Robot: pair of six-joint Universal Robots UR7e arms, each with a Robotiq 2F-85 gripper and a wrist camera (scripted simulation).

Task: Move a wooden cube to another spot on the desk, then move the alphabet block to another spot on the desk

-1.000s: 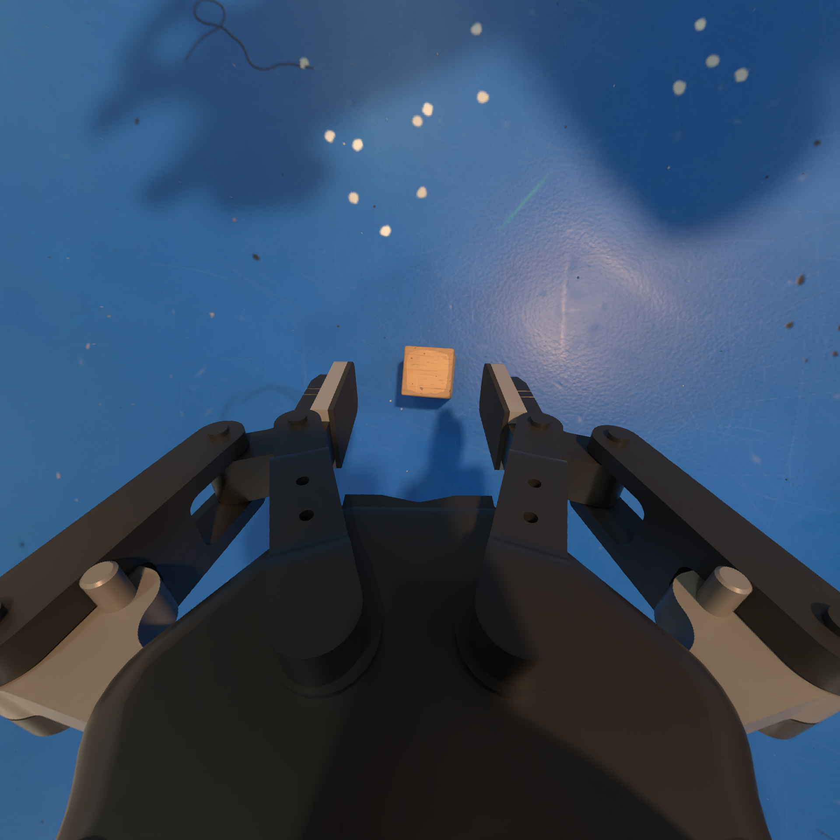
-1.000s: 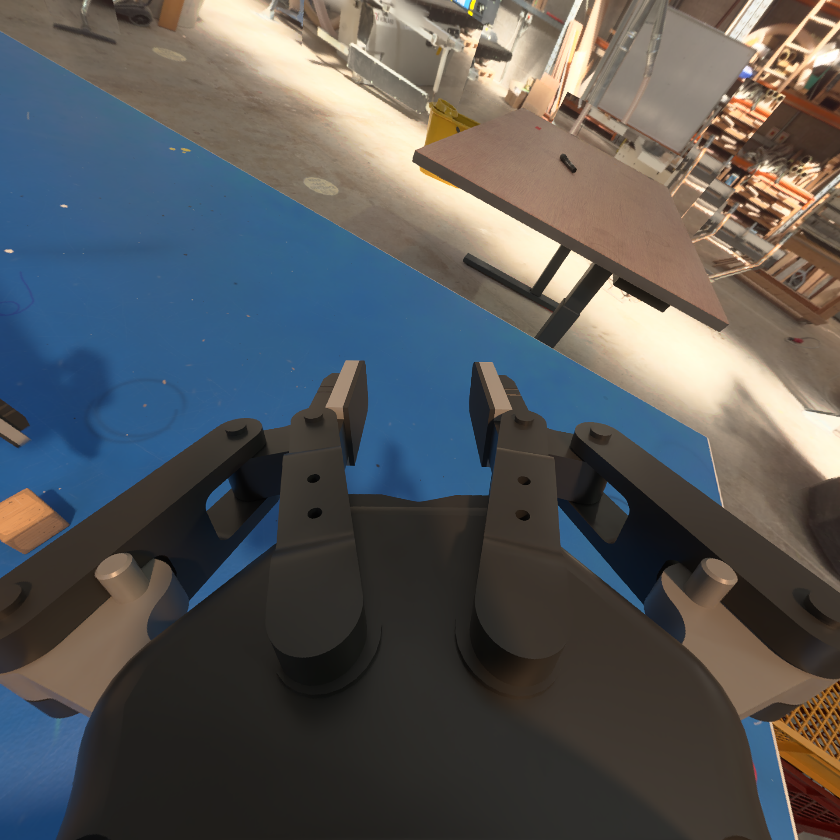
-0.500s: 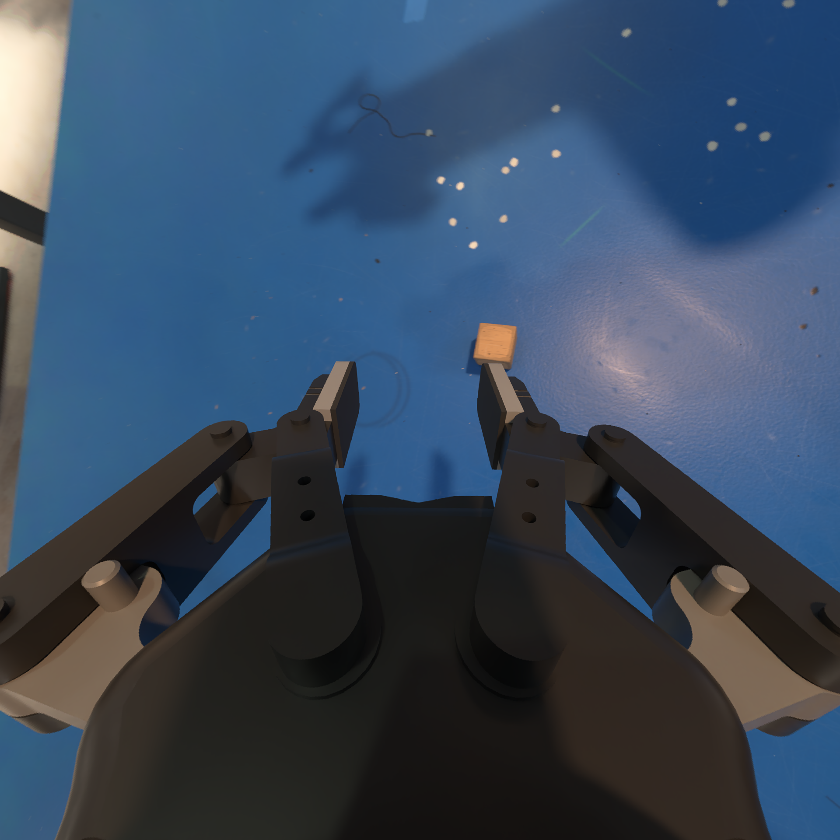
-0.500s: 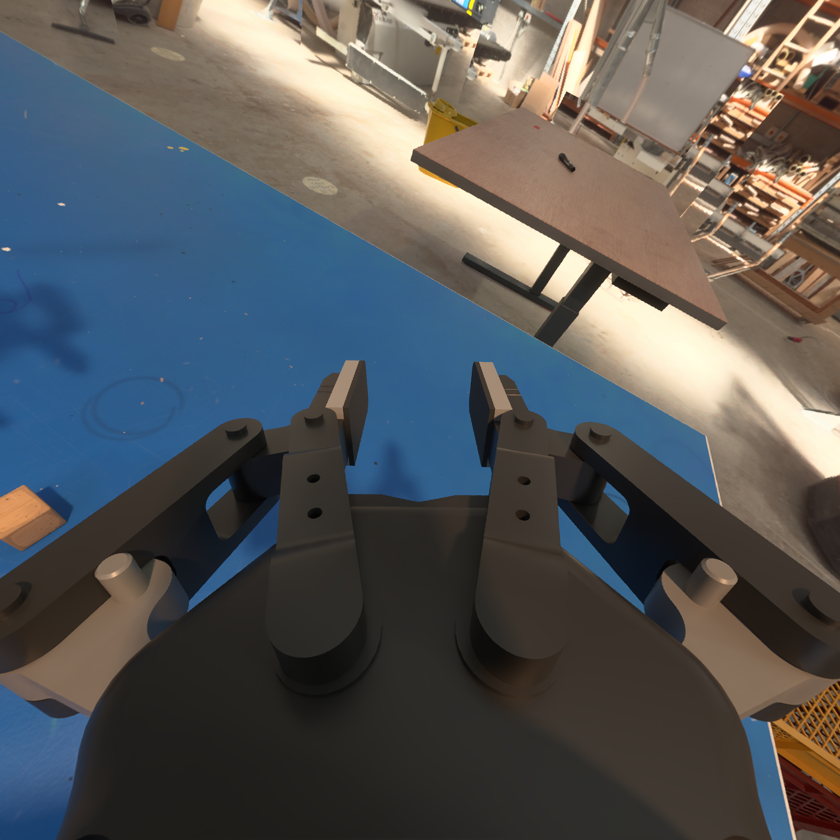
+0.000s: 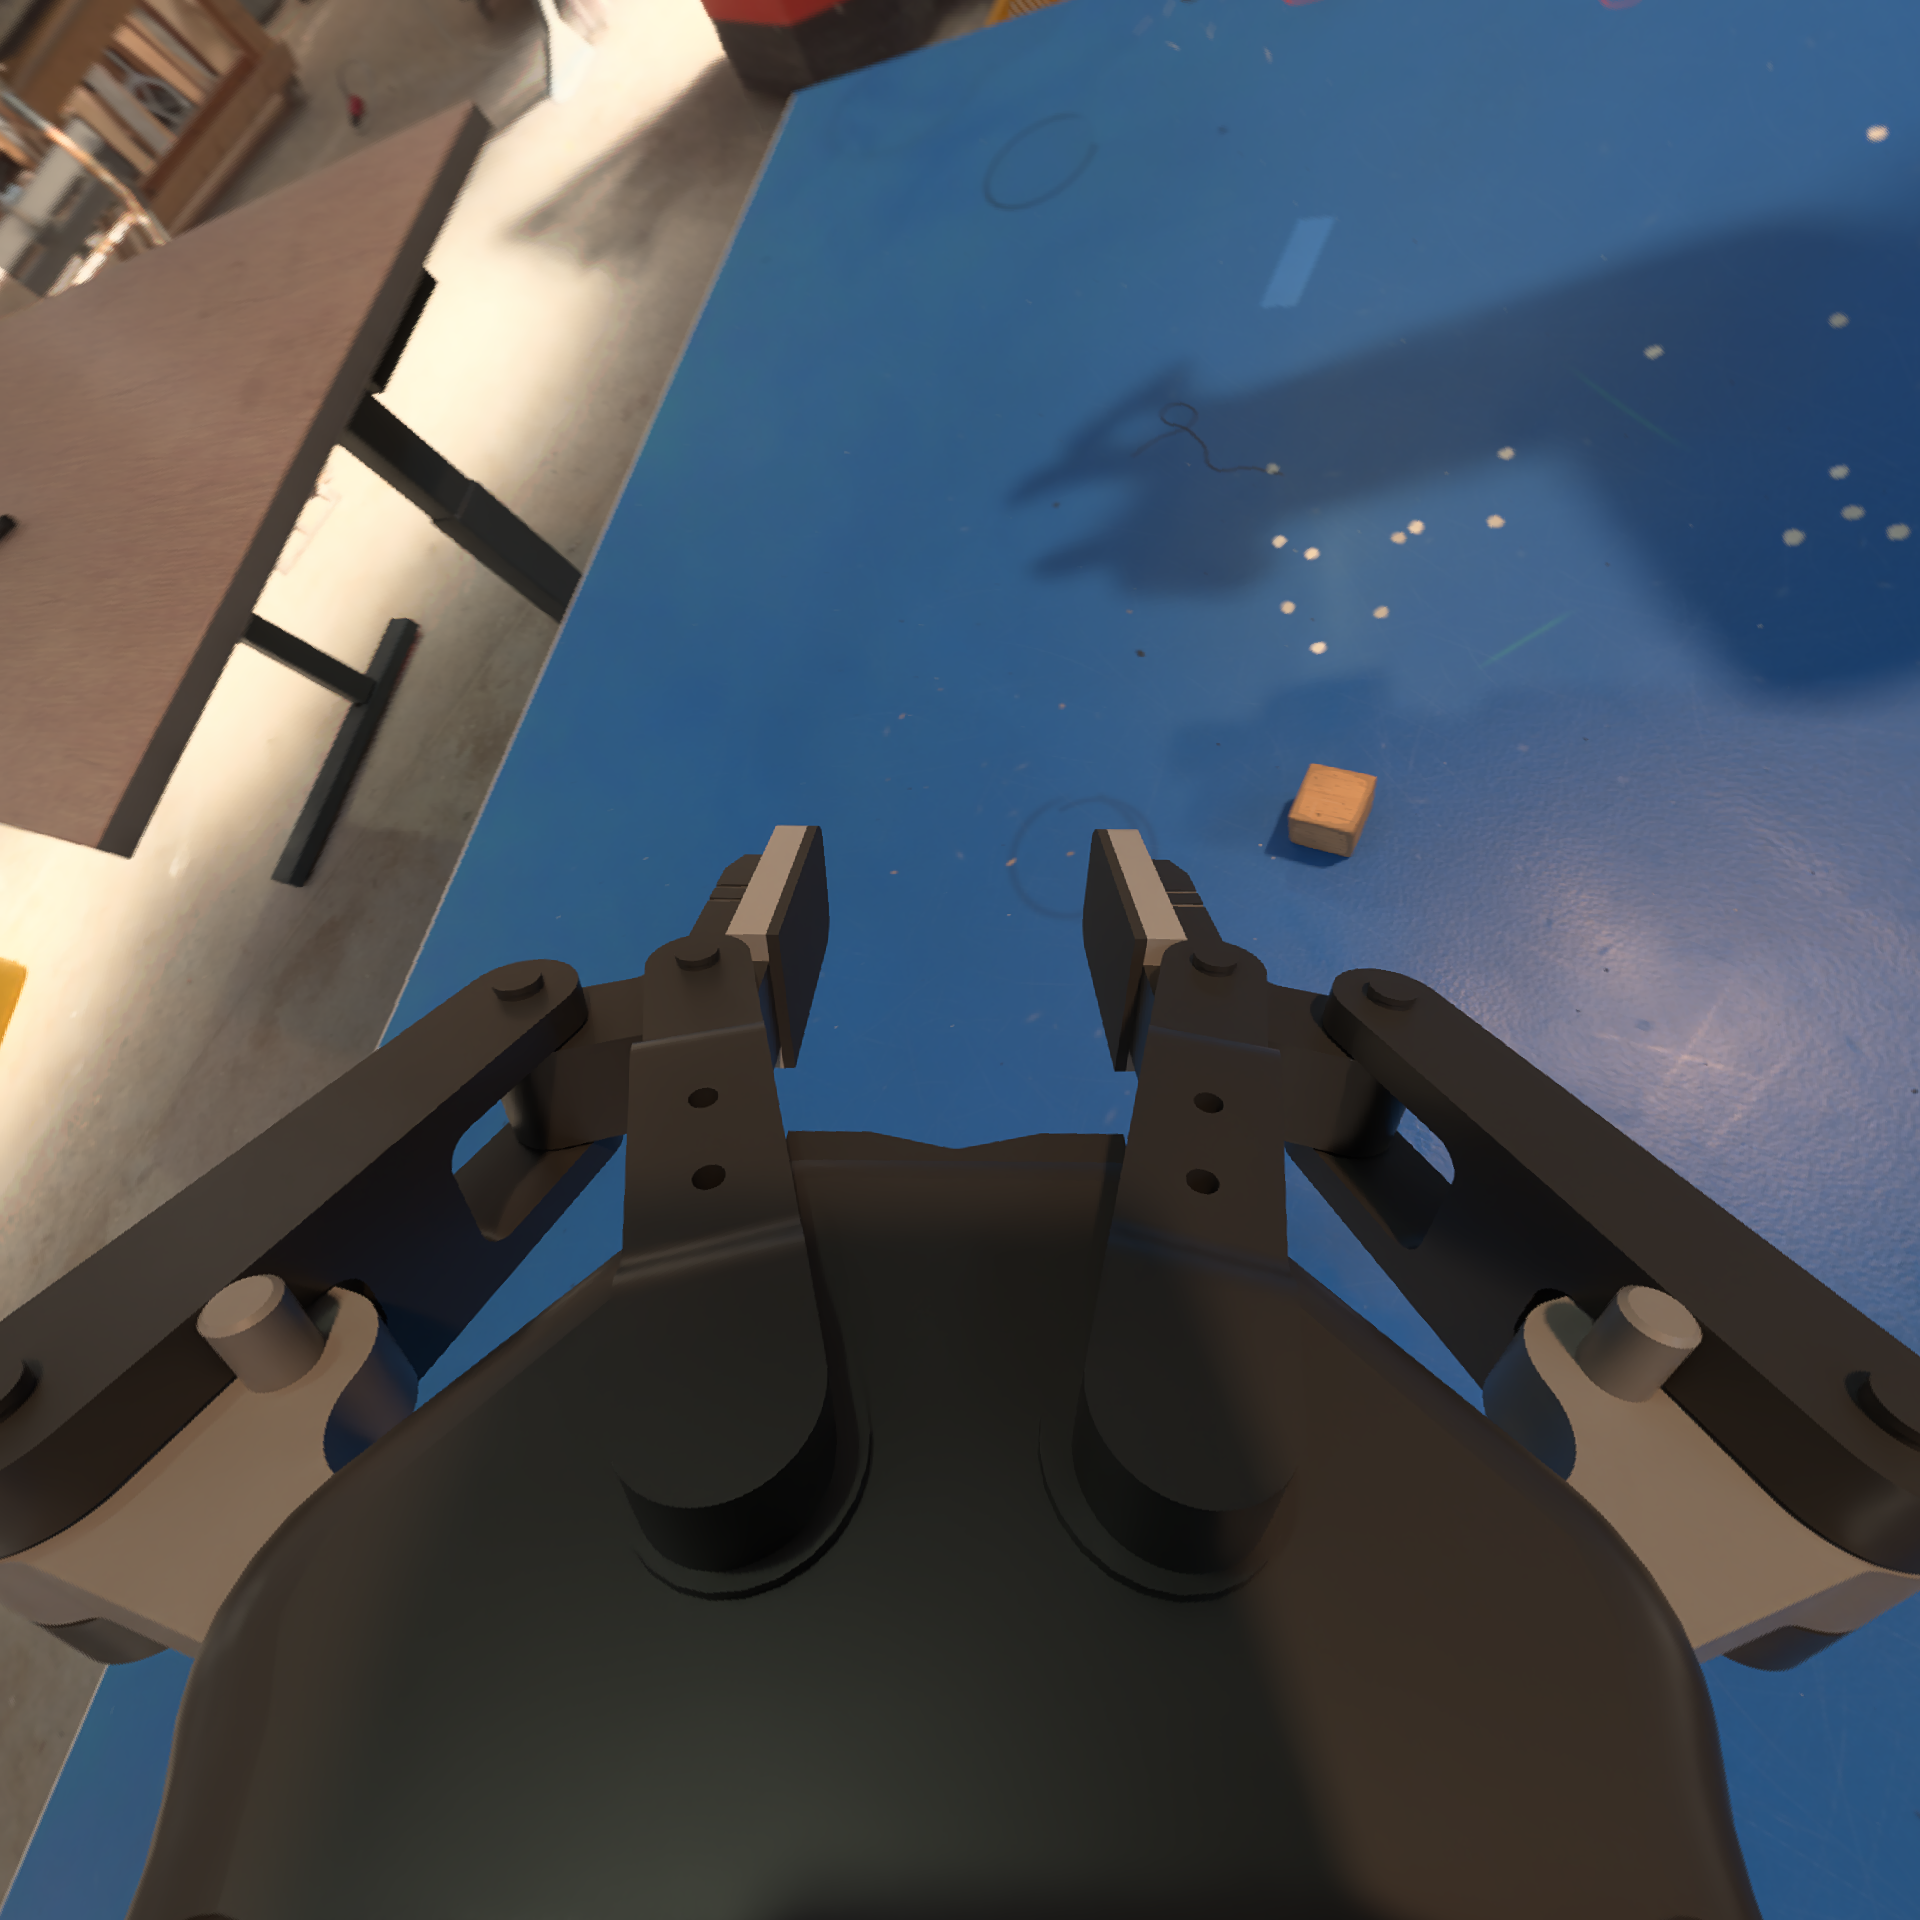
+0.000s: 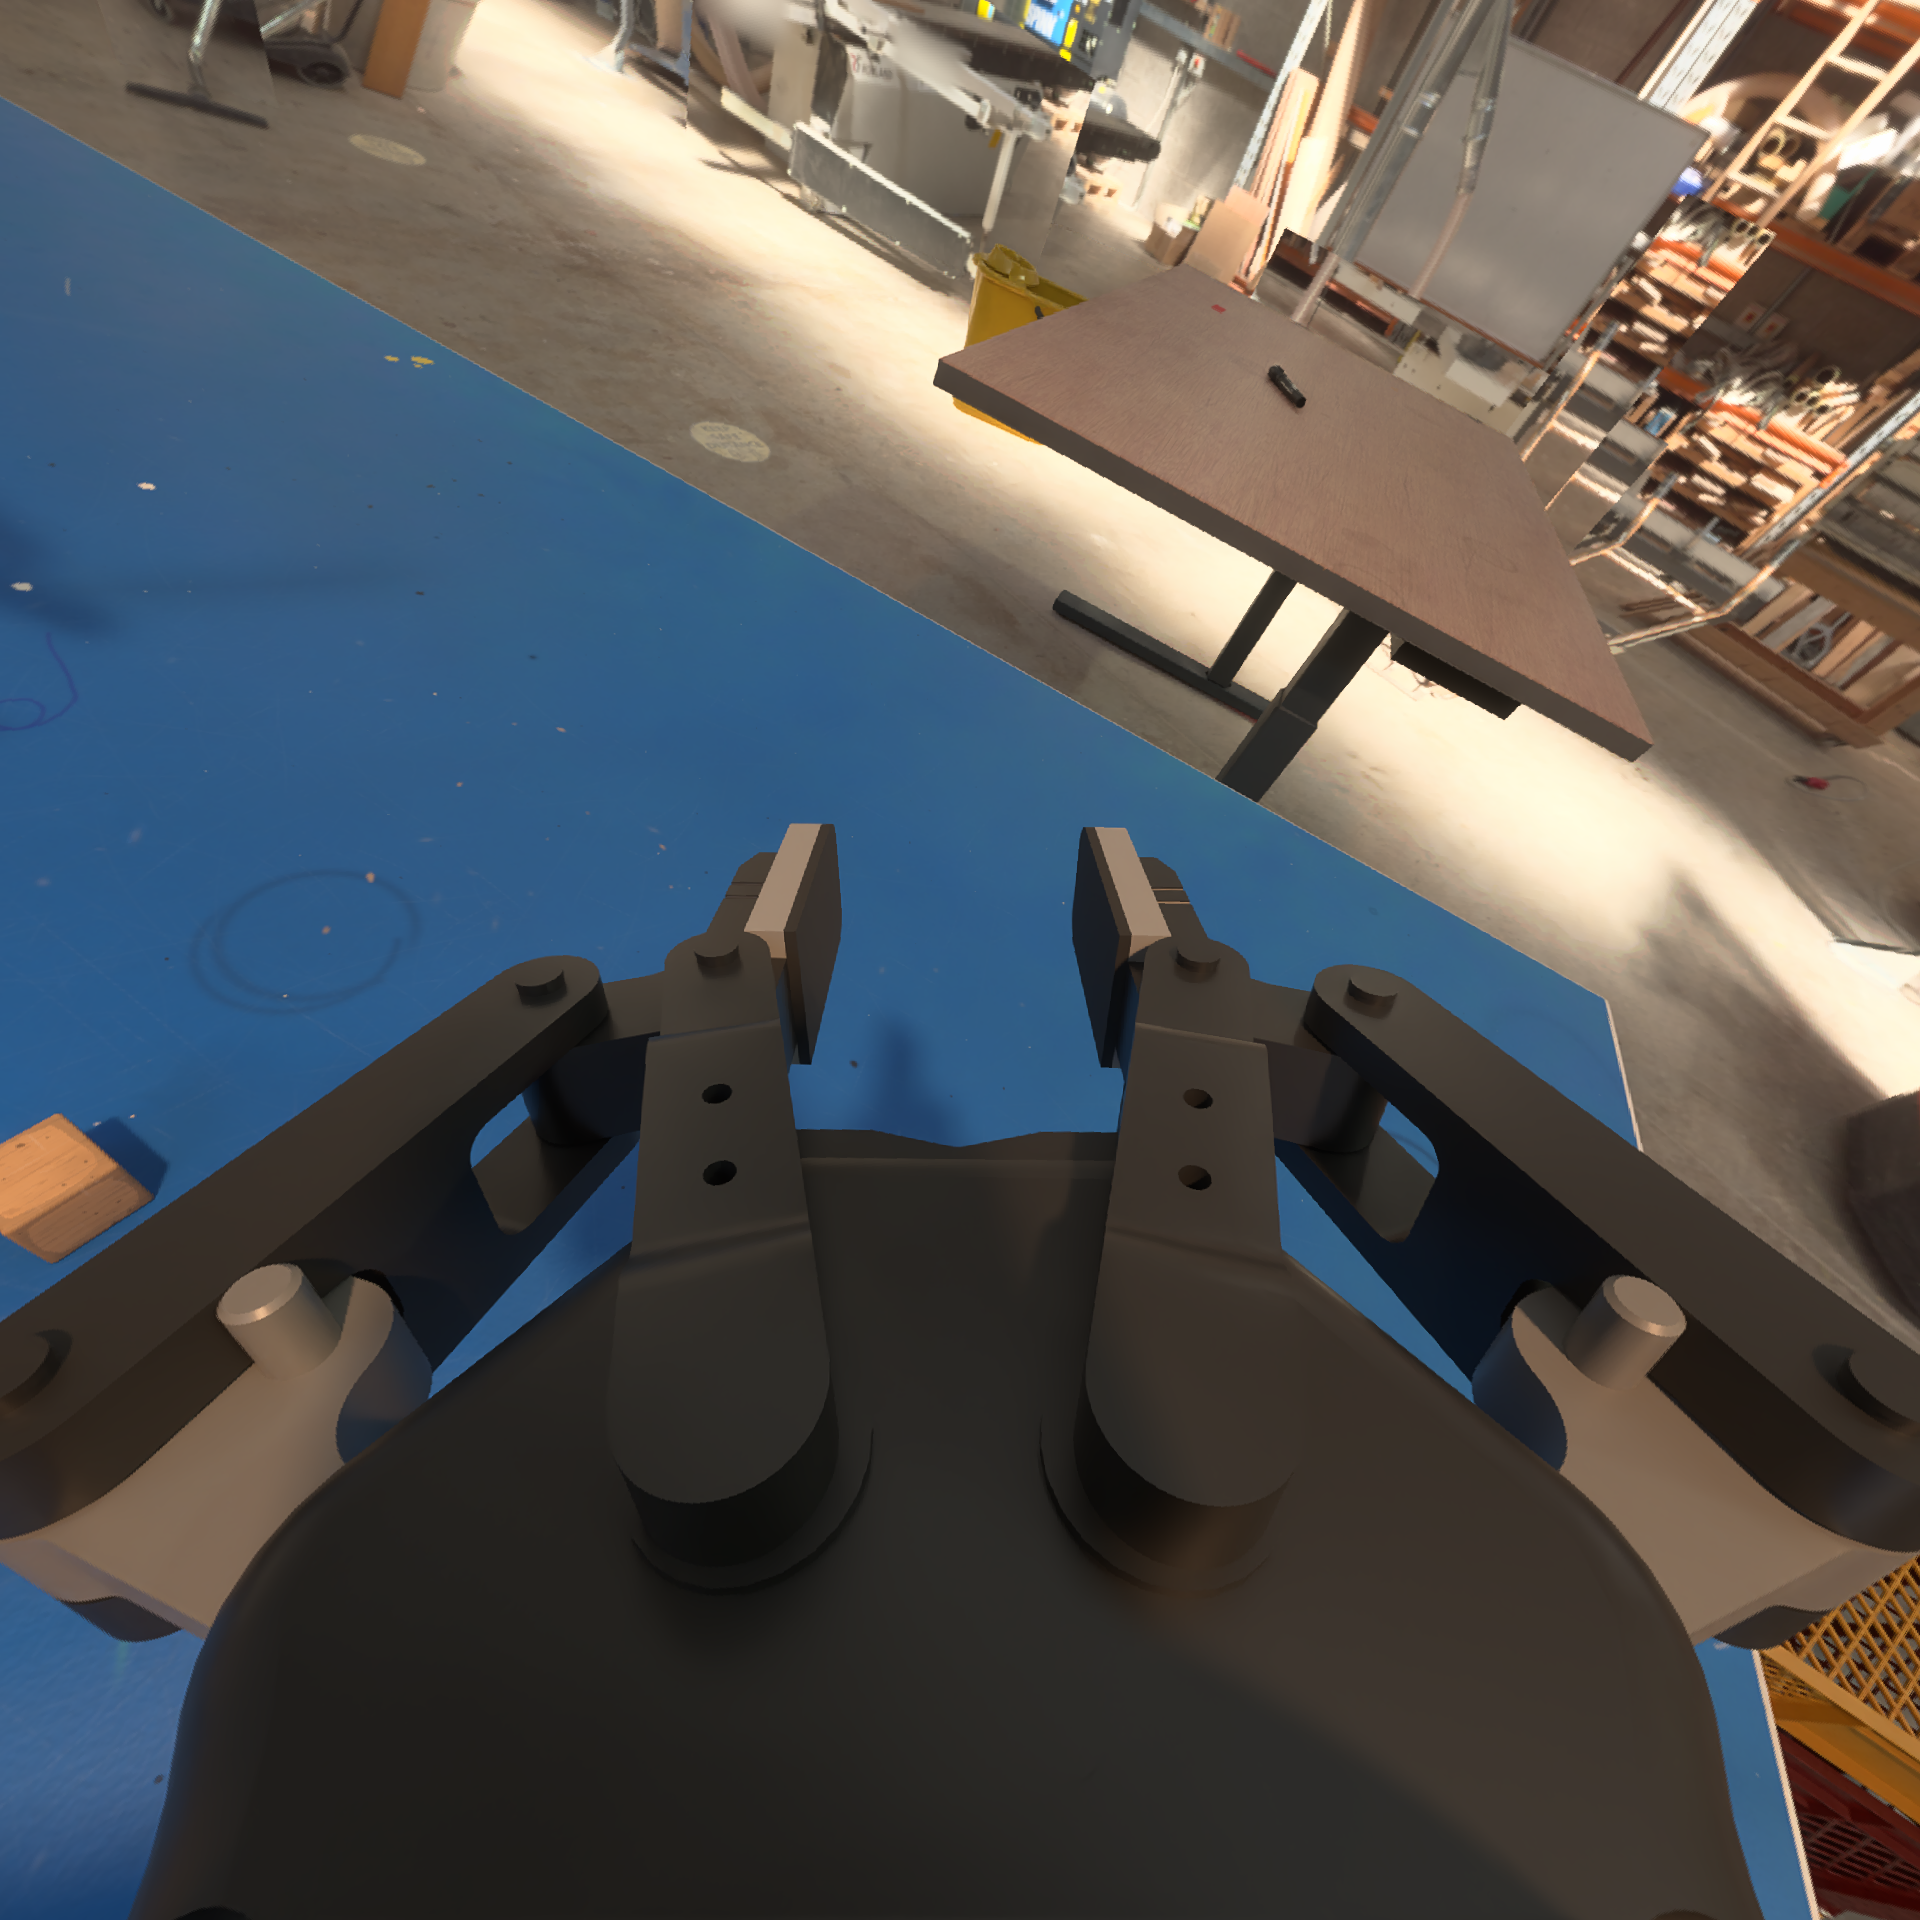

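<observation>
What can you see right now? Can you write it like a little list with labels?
surface: blue desk
wooden cube: resting on the desk, touched by nothing
left pincer: open, empty, cube off to its right
right pincer: open, empty, above the desk near its edge
alphabet block: not in view
background: brown table on the workshop floor

Workshop, timber racks [image 6: 1756, 436], woodworking machine [image 6: 914, 135]

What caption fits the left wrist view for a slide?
Open left tool above the blue desk, with the wooden cube lying free to its right.
</observation>
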